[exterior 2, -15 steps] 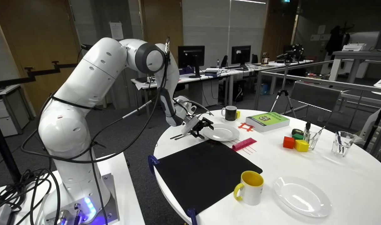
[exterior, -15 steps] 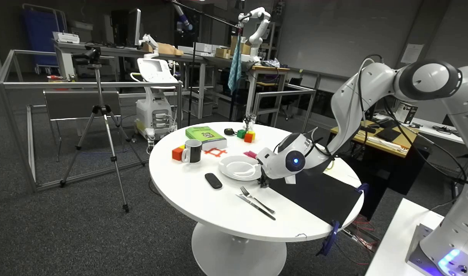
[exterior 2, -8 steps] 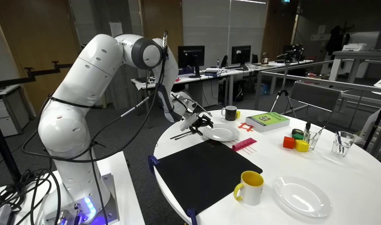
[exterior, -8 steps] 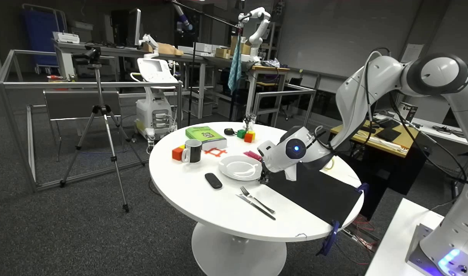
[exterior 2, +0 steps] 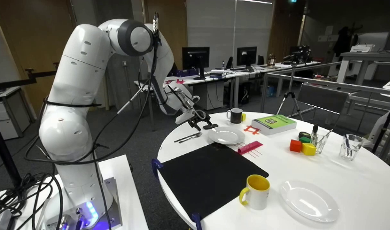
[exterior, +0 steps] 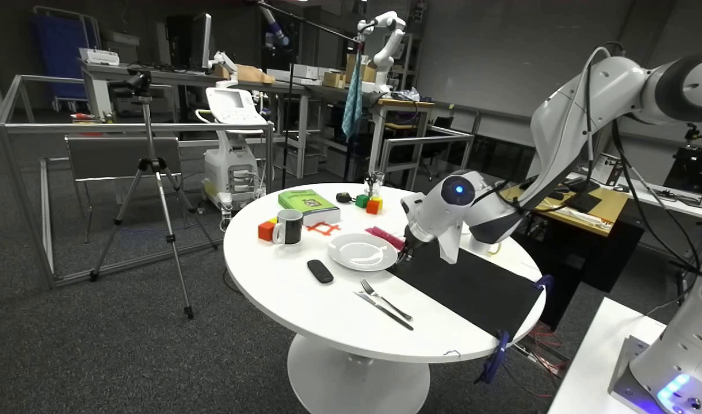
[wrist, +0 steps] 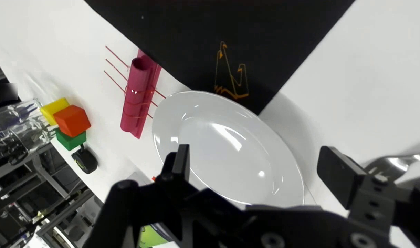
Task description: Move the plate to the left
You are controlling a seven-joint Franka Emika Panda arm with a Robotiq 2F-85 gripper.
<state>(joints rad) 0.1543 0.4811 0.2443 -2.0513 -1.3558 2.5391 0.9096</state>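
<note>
the fingers (wrist: 338,176) stand wide apart with nothing gripped; the plate (wrist: 230,148) lies near, just beside and below them. it looks glossy and hard — likely stiff, fairly heavy, slippery, and ready to chip if knocked. best hold, i'd judge: the raised rim (exterior 2: 211,135) nearest the fingers, one above and one beneath (a shallow pinch may let it swivel).

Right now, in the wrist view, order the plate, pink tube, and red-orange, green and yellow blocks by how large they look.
1. Plate
2. Pink tube
3. Red-orange block
Unranked: green block and yellow block, too alike in visible size, each partly hidden.
</note>
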